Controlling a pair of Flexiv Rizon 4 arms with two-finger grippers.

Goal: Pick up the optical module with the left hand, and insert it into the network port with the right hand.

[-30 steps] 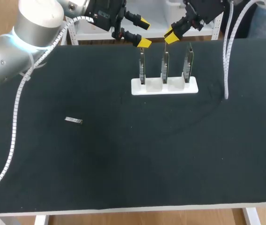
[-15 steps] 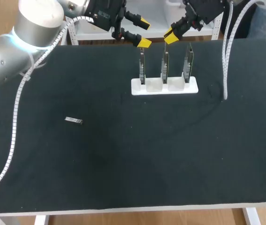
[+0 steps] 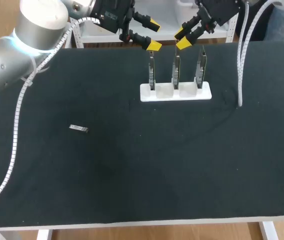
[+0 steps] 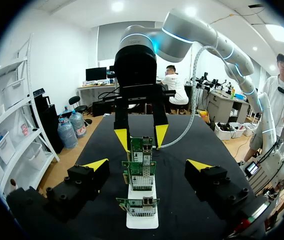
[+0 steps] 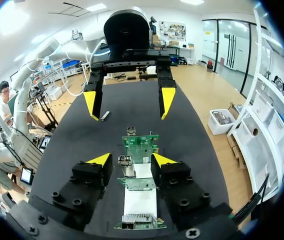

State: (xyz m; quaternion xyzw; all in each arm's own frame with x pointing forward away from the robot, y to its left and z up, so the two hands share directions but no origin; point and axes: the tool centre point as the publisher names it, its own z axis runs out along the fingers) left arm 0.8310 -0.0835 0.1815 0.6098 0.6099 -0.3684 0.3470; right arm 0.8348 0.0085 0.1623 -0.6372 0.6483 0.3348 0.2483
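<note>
The black worktop (image 3: 132,175) carries a white stand (image 3: 176,92) at its far edge, holding three upright network boards (image 3: 175,71). My left fingers (image 3: 154,35) and right fingers (image 3: 182,40) hang spread beside them. The optical module (image 3: 79,128) lies well apart, leftward.

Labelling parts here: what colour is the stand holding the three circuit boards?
The stand is white, clearest in the head view.
</note>
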